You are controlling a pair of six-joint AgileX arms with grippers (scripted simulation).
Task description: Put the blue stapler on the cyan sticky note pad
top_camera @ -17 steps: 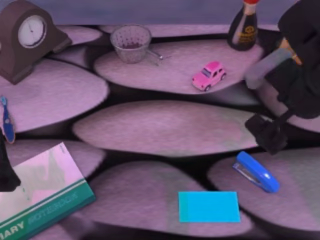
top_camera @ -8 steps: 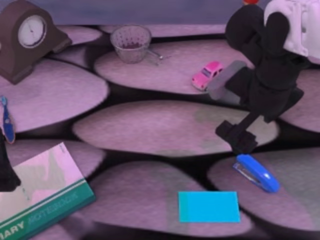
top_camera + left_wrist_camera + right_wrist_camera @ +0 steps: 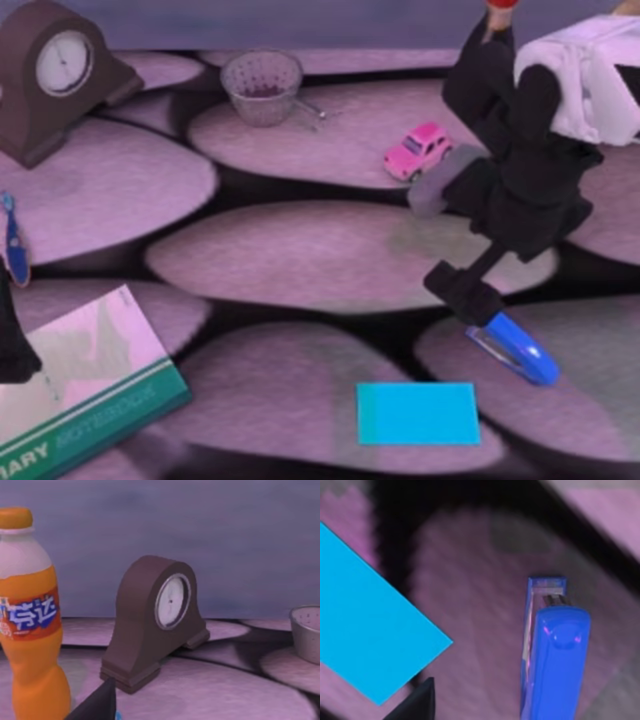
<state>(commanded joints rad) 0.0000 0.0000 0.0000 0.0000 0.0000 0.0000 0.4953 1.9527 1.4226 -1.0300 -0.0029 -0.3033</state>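
Right gripper (image 3: 468, 296) lower now — over blue stapler (image 3: 517, 347), cyan sticky note pad (image 3: 418, 413) nearby.

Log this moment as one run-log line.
right gripper: over far end of blue stapler, not gripping | stapler: on table, right of cyan sticky note pad | left arm: parked at left edge

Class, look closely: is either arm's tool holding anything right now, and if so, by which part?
Nothing is held. The right tool hangs over one end of the blue stapler, which lies on the table; the left arm is parked at the left edge.
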